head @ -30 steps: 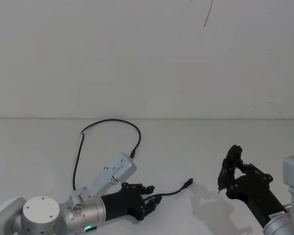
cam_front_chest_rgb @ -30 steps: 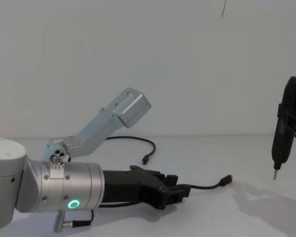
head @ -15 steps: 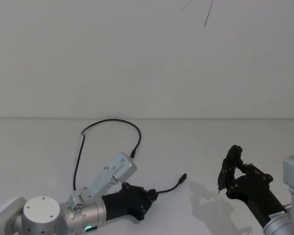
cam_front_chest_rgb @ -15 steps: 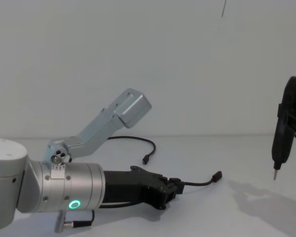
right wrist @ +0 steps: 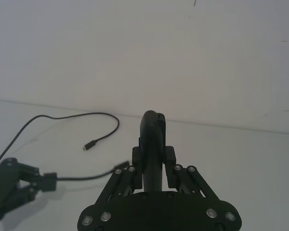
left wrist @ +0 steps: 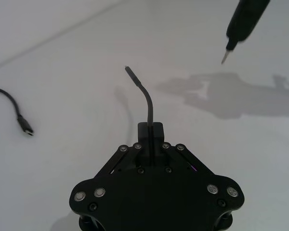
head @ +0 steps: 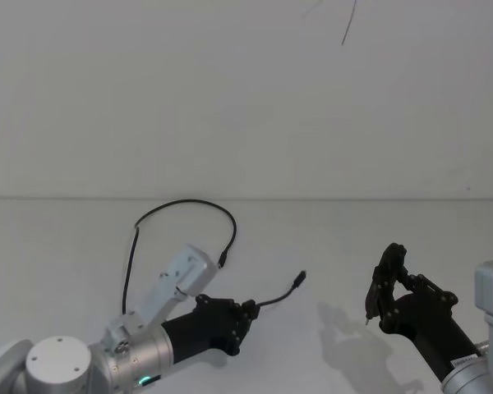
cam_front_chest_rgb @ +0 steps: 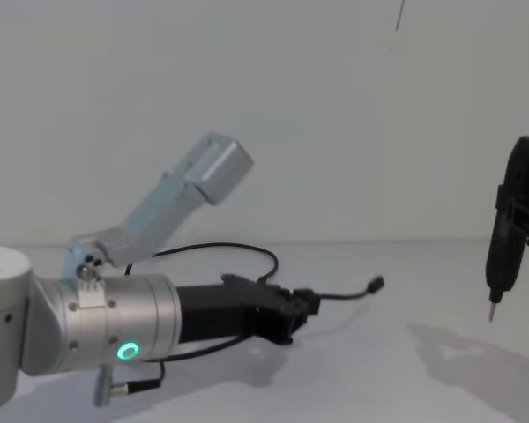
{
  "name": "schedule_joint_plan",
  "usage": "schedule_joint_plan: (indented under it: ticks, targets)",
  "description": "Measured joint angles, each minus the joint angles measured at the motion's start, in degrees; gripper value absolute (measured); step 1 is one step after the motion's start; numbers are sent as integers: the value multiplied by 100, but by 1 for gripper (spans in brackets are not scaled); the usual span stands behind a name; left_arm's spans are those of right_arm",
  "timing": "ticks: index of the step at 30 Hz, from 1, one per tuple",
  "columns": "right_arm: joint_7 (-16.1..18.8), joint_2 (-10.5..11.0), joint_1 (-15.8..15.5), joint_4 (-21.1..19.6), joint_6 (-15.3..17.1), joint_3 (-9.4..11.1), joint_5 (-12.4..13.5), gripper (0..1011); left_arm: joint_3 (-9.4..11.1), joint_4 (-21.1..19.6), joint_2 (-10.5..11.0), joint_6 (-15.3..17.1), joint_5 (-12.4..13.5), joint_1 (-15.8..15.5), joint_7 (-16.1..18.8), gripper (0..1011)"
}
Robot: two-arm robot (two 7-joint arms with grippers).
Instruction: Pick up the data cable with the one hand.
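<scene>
Data cable (head: 189, 201) sits pinched near one plug in the closed left gripper (head: 248, 309), loop trailing on the table (head: 353, 238); raise it slowly and straight, right gripper (head: 392, 283) parked at your right clasping its pen tool (cam_front_chest_rgb: 511, 220).

Bright, even light from above lays soft, pale grey shadows across the white table (head: 444, 238).

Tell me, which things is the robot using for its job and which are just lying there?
For the job: long thin black data cable, clamped in the black two-finger left gripper.
Just there: black pen-shaped metal-tipped tool held by the right gripper, parked on the right; white table.
</scene>
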Motion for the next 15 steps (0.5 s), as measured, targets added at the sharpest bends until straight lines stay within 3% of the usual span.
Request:
schedule_joint_plan:
  ticks: [8,15]
  targets:
    - [0,0,0,0,0,0,0,269,-373,-925,338,46,-269,529,166,50]
    - [0,0,0,0,0,0,0,269,-695,-1763,851,101,-509,1031,160,50]
